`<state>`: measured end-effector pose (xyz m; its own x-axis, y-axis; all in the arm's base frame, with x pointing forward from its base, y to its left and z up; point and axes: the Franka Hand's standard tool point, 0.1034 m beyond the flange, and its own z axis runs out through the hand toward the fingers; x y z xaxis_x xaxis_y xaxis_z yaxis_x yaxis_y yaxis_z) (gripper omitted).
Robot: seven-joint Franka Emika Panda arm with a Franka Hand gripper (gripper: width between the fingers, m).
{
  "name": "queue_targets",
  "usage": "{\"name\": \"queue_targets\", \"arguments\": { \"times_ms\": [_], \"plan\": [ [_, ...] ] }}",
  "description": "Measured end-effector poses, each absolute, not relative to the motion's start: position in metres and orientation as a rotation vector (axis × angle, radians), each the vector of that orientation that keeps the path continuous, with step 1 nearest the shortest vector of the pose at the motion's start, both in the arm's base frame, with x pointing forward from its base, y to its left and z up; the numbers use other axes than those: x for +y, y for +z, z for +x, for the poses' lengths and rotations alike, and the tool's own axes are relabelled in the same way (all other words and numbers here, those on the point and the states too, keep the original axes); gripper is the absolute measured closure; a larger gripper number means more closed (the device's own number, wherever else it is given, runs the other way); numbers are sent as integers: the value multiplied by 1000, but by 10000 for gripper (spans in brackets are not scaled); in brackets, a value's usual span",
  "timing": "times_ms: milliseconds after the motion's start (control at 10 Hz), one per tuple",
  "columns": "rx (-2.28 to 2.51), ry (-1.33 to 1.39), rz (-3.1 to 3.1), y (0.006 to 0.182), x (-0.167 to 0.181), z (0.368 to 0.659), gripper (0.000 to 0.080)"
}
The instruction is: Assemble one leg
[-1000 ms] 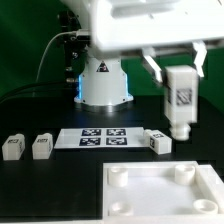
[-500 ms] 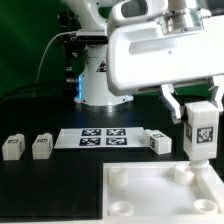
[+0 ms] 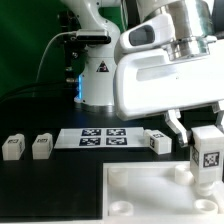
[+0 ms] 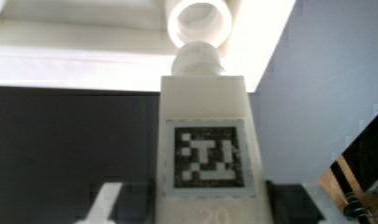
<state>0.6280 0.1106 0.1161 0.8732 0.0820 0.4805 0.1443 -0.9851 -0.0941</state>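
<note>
Leg (image 3: 208,155) hovering near a corner socket (image 3: 183,171).
The jaws are gripping the leg upright just above the panel (image 3: 150,200), at the exterior view's right; keeping it vertical and centring it over the socket is advisable.

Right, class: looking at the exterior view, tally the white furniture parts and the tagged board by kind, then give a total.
Legs: 4. Far-left leg, the leg beside it, one at the marker board's right end, one held in the end effector at
Square panel: 1
Marker board: 1
Total: 6
</note>
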Motion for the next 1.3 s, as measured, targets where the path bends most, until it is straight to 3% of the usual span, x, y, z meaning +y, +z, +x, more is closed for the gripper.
{"name": "queue_targets", "arguments": {
  "times_ms": [600,1300],
  "plan": [
    [-179,-707,-2921,89,115,621,506],
    [-88,-893,-2913,83,117,611,506]
  ]
}}
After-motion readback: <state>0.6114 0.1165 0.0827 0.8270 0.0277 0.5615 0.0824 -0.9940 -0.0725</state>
